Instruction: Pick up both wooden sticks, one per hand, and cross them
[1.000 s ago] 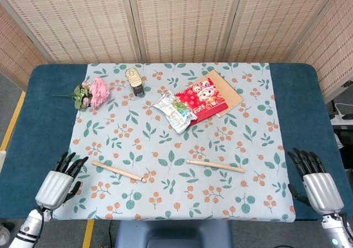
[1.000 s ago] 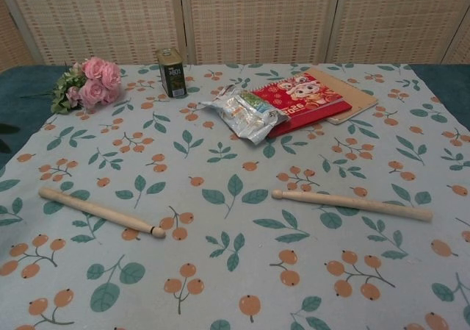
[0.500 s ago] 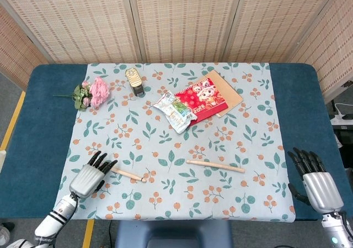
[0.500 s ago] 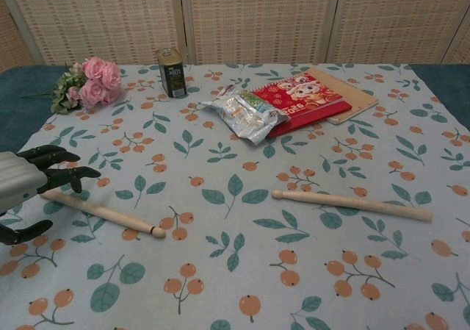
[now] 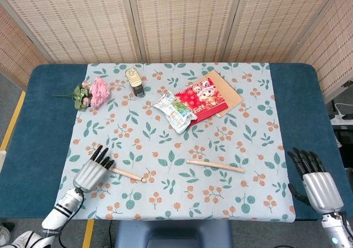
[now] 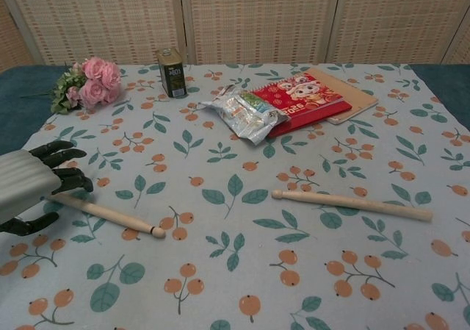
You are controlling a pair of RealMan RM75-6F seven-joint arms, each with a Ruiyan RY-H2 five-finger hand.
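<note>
Reaching over the near left part of the table (image 5: 33,121), my left hand (image 5: 91,170) hung above the thick end of the left stick (image 6: 110,215), which lay on the flowered cloth (image 5: 165,137) slanting toward the near edge with its knobbed tip pointing to the middle. To take it well, I judged I should lower the palm straight down, let the fingers (image 6: 62,153) fall on the far side of the stick and the thumb on the near side, and close only once both sides were bracketed, so the round stick would not roll away on the cloth. A hold near the thick end seemed best, leaving the long part free for crossing. The left hand held nothing; its fingers were apart and loosely curved, with the thumb spread below, and from the chest view I could not tell whether any fingertip already touched the wood. My right hand (image 5: 314,179) waited at the near right corner of the table, off the cloth, fingers apart and empty, well apart from the right stick (image 5: 215,165), which lay nearly level right of the middle of the cloth. Toward the far edge lay the flowers (image 5: 91,93), a small tin (image 5: 134,81), a crumpled packet (image 5: 175,111) and a red calendar (image 5: 201,99), all well apart from both sticks.
</note>
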